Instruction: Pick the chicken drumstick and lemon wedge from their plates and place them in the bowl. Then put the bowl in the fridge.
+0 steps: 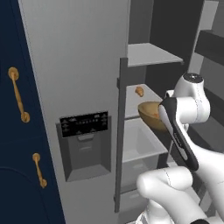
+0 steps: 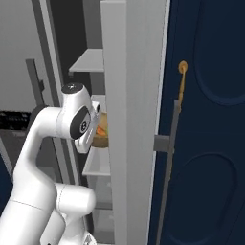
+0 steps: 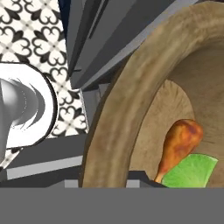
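Item: bowl [image 1: 150,112] — brown, wooden, deep; carried at the open fridge [image 1: 74,65], level with its middle shelf [image 1: 144,98] and above the drawer [image 1: 140,144].

Contents: chicken drumstick [image 3: 180,146] and lemon wedge [image 3: 192,171], touching each other on the bowl's floor in the hand view; a spot of orange shows in the bowl in the right base view as well.

Claw: held well apart, judged to be pinching the bowl's near rim; the fingertips themselves are hidden, so the exact bite cannot be told.

Other: a small orange-brown item [image 1: 139,91] sits on the middle shelf, behind the bowl.

Risks, judged: the bowl hangs by one edge, so it may pivot in the grip and spill its contents — a jolt on entry would do it. The far rim may strike the shelf edge or the fridge's side wall if the approach runs low or off-line. Setting down too close to the shelf front could leave it overhanging.

Arm pose: rises from the base beside the fridge door, elbow bent, forearm reaching forward into the fridge, wrist angled towards the shelf.
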